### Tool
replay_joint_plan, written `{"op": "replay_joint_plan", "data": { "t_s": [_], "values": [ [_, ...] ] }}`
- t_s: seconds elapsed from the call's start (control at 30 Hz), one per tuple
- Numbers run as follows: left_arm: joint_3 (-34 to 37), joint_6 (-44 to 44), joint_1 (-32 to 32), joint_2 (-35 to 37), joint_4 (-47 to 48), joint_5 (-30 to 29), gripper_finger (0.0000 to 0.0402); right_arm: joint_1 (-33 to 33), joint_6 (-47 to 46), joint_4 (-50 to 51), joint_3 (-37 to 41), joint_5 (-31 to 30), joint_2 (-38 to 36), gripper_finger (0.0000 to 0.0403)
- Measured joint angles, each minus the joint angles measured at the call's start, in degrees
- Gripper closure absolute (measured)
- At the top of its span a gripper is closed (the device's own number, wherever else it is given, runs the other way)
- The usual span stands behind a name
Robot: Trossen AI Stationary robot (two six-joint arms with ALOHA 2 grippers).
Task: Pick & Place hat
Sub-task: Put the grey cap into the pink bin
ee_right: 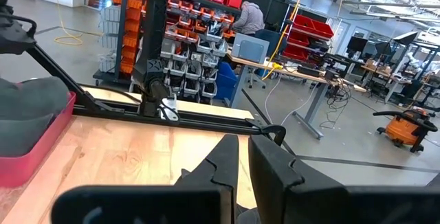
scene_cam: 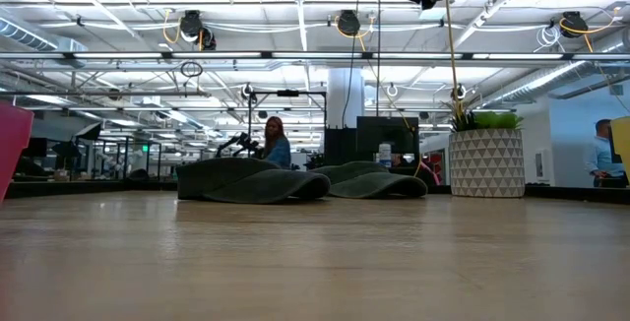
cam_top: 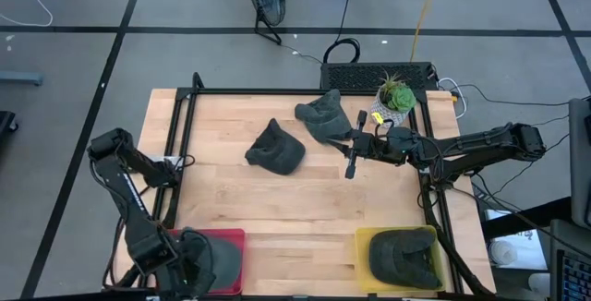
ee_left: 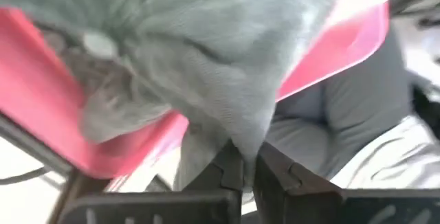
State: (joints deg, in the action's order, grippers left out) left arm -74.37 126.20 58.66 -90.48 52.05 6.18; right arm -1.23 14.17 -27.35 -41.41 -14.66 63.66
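Observation:
Two dark grey hats lie flat on the wooden table, one near the middle (cam_top: 275, 147) (scene_cam: 251, 181) and one farther back (cam_top: 323, 116) (scene_cam: 374, 181). A third grey hat (ee_left: 206, 45) (cam_top: 222, 259) sits at the red bin (cam_top: 235, 238) (ee_left: 344, 38) by the near left corner, with my left gripper (ee_left: 242, 172) (cam_top: 199, 259) shut on it. My right gripper (cam_top: 351, 167) (ee_right: 244, 159) hovers shut and holding nothing above the table, right of the two loose hats. Another dark hat (cam_top: 404, 257) fills the yellow bin (cam_top: 365, 241). My left gripper pinches a bunched fold of the grey hat's cloth (ee_left: 240, 138) between its two fingertips. The rest of the hat spreads ahead of the fingers over the red bin's wall. Whether the hat rests in the bin or hangs clear cannot be told.
A potted plant (cam_top: 395, 98) (scene_cam: 485, 161) stands at the far right of the table, close to my right arm. A black frame (cam_top: 185, 135) borders the table's left, far and right sides. Bare wood (cam_top: 295, 213) lies between the two bins.

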Motion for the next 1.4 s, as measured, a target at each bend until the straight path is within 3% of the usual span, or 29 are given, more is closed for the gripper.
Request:
{"op": "replay_joint_plan", "data": {
  "t_s": [0.13, 0.3, 0.63, 0.83, 1.0, 1.17, 1.23, 1.4],
  "values": [
    [0.00, -0.87, -0.54, -0.22, -3.12, -3.63, 0.0385, 0.00, 0.00, 0.04, 0.00, 0.00, 0.00, 0.0381],
    [0.00, -5.98, -1.27, -0.22, -2.75, -3.89, 0.0388, 0.00, 0.00, 0.09, 0.00, 0.00, 0.00, 0.0381],
    [0.00, -16.61, -1.49, -0.22, 3.51, -1.73, 0.0278, 0.00, 0.00, 0.22, 0.00, 0.00, 0.00, 0.0381],
    [0.00, -17.21, -1.49, -0.24, 8.14, -0.18, 0.0253, 0.00, 0.00, 0.22, 0.00, 0.00, 0.00, 0.0381],
    [0.00, -20.04, -2.07, -0.24, -0.20, -2.18, 0.0252, 0.00, 0.00, 0.24, 0.00, 0.00, 0.00, 0.0381],
    [-0.12, -23.79, -3.04, -0.57, -13.68, -9.55, 0.0252, 0.00, 0.00, 0.22, 0.00, 0.00, 0.00, 0.0381],
    [-0.17, -23.62, -3.58, -1.78, -13.02, -7.48, 0.0252, 0.00, 0.00, 0.22, 0.00, 0.00, 0.00, 0.0381],
    [0.00, -25.13, -3.40, -5.81, -9.04, 6.59, 0.0252, 0.00, 0.01, 0.67, 0.00, 0.00, 0.00, 0.0381]
  ]
}}
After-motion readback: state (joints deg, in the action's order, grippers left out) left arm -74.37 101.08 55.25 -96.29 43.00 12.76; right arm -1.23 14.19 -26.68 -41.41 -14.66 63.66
